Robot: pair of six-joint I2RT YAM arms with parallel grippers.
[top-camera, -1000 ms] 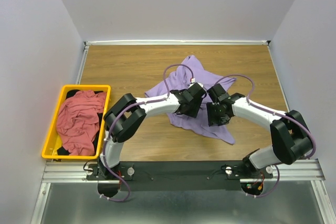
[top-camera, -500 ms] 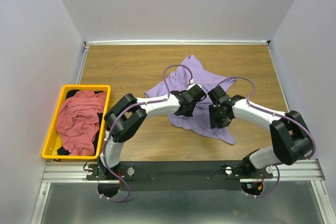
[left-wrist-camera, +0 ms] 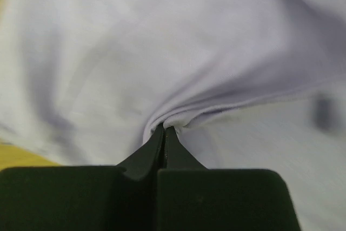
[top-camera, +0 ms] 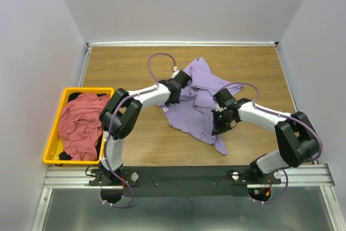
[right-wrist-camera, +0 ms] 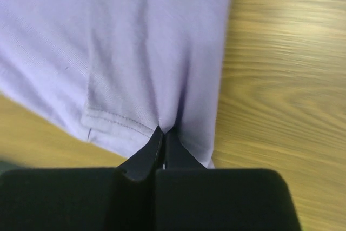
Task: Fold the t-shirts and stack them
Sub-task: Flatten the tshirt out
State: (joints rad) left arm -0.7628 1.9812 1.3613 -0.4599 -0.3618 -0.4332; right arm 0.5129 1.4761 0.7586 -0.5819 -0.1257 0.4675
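A lavender-purple t-shirt (top-camera: 197, 101) lies crumpled on the wooden table (top-camera: 124, 63). My left gripper (top-camera: 176, 86) is at its left edge, shut on a pinch of the cloth (left-wrist-camera: 178, 113). My right gripper (top-camera: 218, 124) is at the shirt's lower right part, shut on a fold beside a stitched hem (right-wrist-camera: 116, 121). A dusty red-pink t-shirt (top-camera: 82, 123) lies bunched in the yellow bin (top-camera: 54, 136) over a dark one (top-camera: 102, 147).
The yellow bin stands at the table's left edge. White walls close the table on three sides. A metal rail (top-camera: 186, 176) with the arm bases runs along the near edge.
Both grippers closed on the lavender shirt. The left gripper moved up and left, dragging the cloth with it; the shirt's lower corner shifted left. The right gripper moved slightly down.
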